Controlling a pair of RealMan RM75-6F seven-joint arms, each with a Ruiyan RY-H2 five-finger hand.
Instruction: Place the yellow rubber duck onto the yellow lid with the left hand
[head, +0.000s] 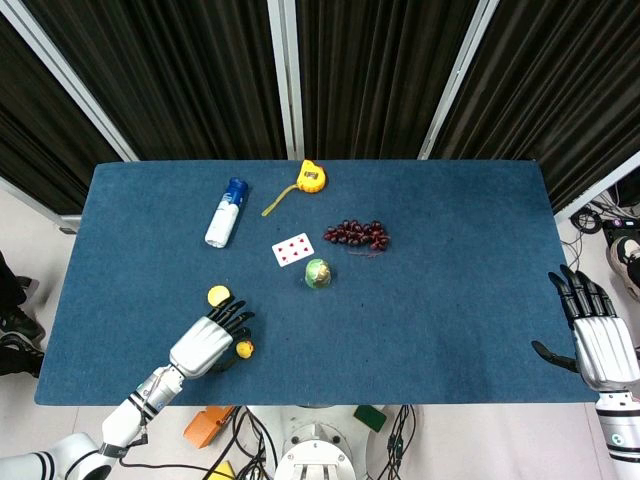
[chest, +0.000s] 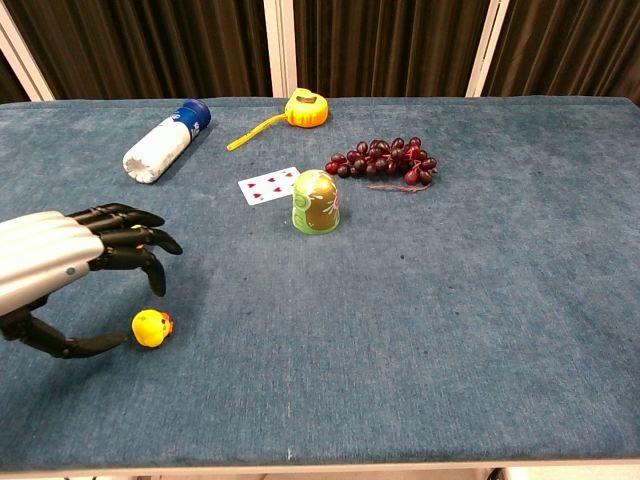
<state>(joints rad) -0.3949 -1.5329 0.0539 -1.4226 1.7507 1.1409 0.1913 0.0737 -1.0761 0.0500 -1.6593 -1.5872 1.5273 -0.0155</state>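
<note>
Blue cloth surface (head: 430, 300) against dark pleated curtains (head: 380, 70) with white posts; cables on floor below near edge. Left robot hand (chest: 70, 270) spread over near-left part, fingers arched above rubber duck (chest: 151, 327), thumb low beside it, holding nothing. Duck on cloth, apart from yellow lid (head: 218, 295), which lies just past fingertips in head view. Right robot hand (head: 592, 335) spread, empty, off right edge. Further back: white bottle (head: 226, 212), tape measure (head: 311, 177), playing card (head: 293, 249), grapes (head: 357, 234), green egg-shaped toy (chest: 316, 202).
</note>
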